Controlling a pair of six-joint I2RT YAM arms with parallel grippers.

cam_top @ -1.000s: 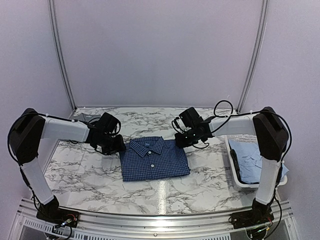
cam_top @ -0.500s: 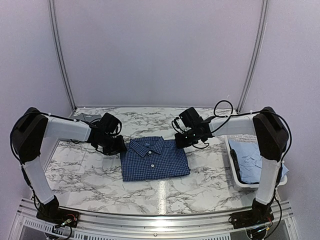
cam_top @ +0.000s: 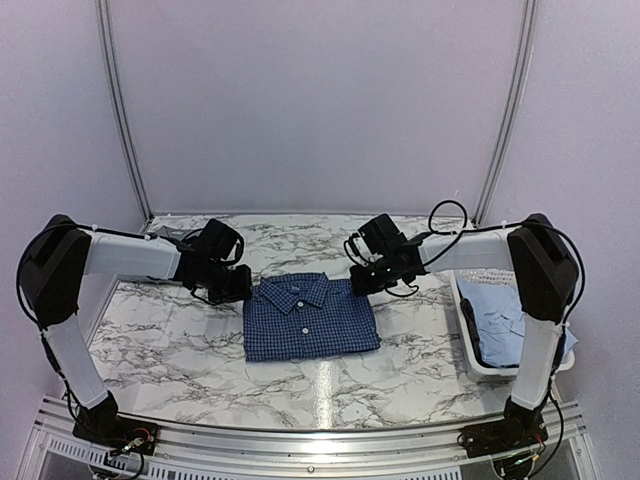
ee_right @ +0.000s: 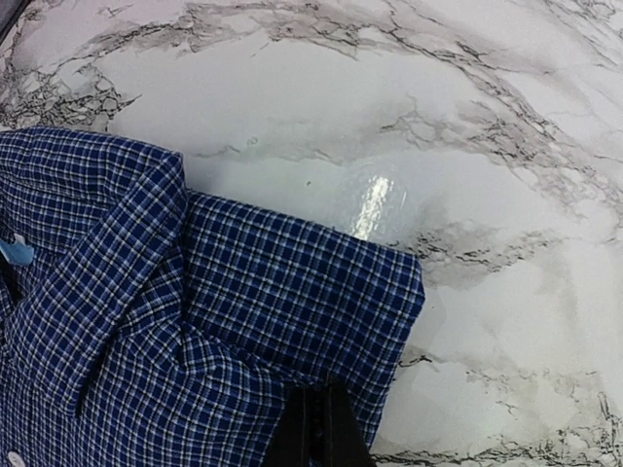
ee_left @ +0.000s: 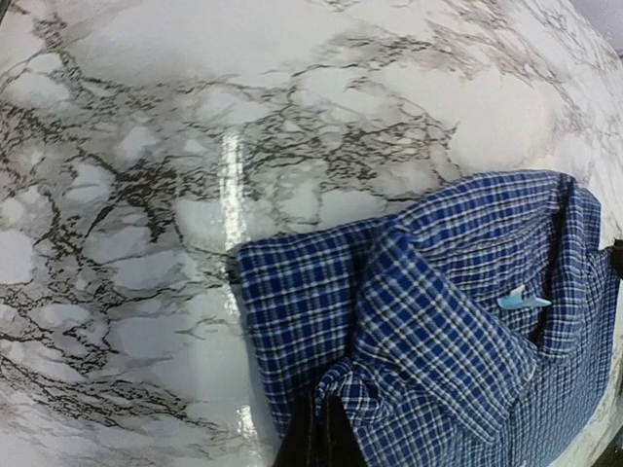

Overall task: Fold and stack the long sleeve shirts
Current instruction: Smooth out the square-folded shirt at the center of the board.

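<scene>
both sets of jaws pinch the folded dark blue check shirt (cam_top: 310,320) at its 10 and 2 o'clock corners, so raising them level should keep the fold.

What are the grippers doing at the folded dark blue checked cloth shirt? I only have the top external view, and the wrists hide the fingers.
Observer: Left wrist view: the left gripper is shut on the dark blue checked cloth shirt at a shoulder corner.
Operator: And the right one?
Observer: Right wrist view: the right gripper is shut on the other shoulder's edge.
Operator: Anything inside the collar?
Observer: A small light blue label sits inside the collar.
</scene>
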